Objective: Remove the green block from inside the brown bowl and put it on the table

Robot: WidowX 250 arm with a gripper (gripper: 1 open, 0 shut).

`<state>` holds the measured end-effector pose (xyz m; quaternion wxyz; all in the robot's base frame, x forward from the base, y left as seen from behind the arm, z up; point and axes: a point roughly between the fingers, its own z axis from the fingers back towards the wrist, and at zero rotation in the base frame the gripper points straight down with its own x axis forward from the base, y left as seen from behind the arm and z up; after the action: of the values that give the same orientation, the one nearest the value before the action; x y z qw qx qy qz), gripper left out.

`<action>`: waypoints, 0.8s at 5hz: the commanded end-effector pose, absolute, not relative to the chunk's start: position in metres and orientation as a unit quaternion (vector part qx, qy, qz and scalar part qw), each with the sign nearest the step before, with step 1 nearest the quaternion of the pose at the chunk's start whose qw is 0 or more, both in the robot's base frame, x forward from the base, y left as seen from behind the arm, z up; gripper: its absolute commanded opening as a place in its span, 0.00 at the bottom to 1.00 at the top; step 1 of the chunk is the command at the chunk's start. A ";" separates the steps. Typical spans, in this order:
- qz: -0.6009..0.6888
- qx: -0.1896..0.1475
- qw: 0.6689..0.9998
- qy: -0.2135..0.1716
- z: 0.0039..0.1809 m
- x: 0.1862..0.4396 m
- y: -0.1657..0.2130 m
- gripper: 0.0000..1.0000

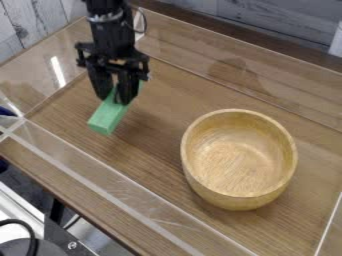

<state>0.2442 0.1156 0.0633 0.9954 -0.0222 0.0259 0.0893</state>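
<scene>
One rigid-looking, probably light green block [108, 114], gripper [115, 92] closed on its upper end; likely best gripped mid-length across narrow sides.

Black cable: I saw a black cable [30, 226] curving through the lower left corner of my camera view, outside the tabletop's edge.
Dark shape: low in that same corner I had a rounded dark object [16, 243] beside the cable; its lower part ran out of frame, and I couldn't tell what it was.
Upper left: I made out a light grey patterned surface [30, 18] beyond the tabletop, too blurred for me to name.
Upper right: I had a pale grey surface [310, 12] in the far background, cut off by the frame.
</scene>
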 end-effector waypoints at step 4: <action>0.088 -0.006 0.996 0.018 0.045 0.249 0.121 0.00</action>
<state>0.2445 0.1175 0.0386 0.9953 -0.0143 0.0307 0.0906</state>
